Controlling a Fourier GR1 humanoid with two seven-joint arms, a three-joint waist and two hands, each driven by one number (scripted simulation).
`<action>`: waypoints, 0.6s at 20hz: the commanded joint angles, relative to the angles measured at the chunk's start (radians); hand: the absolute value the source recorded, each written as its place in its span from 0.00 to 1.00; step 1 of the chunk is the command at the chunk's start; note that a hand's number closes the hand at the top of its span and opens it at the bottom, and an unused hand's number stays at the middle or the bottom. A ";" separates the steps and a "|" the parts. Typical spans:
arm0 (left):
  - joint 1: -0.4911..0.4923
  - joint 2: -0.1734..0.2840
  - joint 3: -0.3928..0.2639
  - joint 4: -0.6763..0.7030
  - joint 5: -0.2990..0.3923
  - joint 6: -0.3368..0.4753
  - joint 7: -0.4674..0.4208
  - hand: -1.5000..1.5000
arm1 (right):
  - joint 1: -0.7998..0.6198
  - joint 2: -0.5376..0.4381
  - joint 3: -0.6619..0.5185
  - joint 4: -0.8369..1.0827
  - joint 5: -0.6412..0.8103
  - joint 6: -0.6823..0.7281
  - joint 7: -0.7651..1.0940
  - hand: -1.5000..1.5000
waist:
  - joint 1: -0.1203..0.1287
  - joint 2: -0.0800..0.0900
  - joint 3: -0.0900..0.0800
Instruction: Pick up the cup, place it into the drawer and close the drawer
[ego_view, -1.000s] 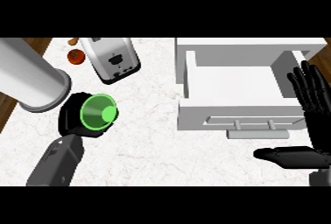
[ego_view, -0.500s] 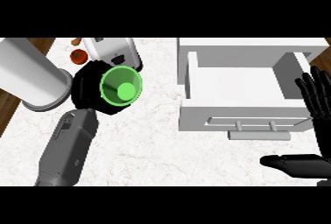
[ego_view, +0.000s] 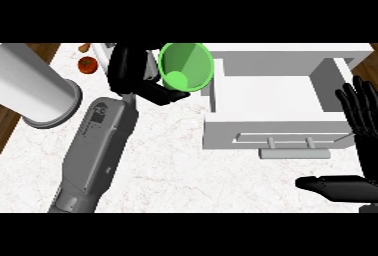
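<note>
Fingers of my left hand (ego_view: 136, 75) curl round the green cup (ego_view: 184, 65), now lifted, seemingly just beside the open drawer (ego_view: 221, 137).

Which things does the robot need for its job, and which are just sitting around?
Needed: the green cup, held in the left hand; the open white drawer with its handle.

Just sitting around: the big white cylinder, the red tomato, and the right hand, resting open at the right edge.
</note>
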 joint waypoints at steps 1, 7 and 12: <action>-0.061 -0.009 -0.082 -0.039 -0.009 0.092 0.109 1.00 | 0.020 -0.038 -0.055 -0.014 -0.051 0.039 -0.001 0.00 | -0.005 0.001 0.000; -0.307 -0.009 -0.078 0.189 0.032 0.208 0.135 1.00 | -0.059 -0.015 -0.008 0.028 -0.009 0.008 0.031 0.00 | -0.016 0.008 0.000; -0.430 -0.009 -0.183 0.309 0.160 0.316 0.173 1.00 | -0.122 -0.038 -0.026 0.063 -0.034 0.020 0.060 0.00 | -0.033 0.010 0.000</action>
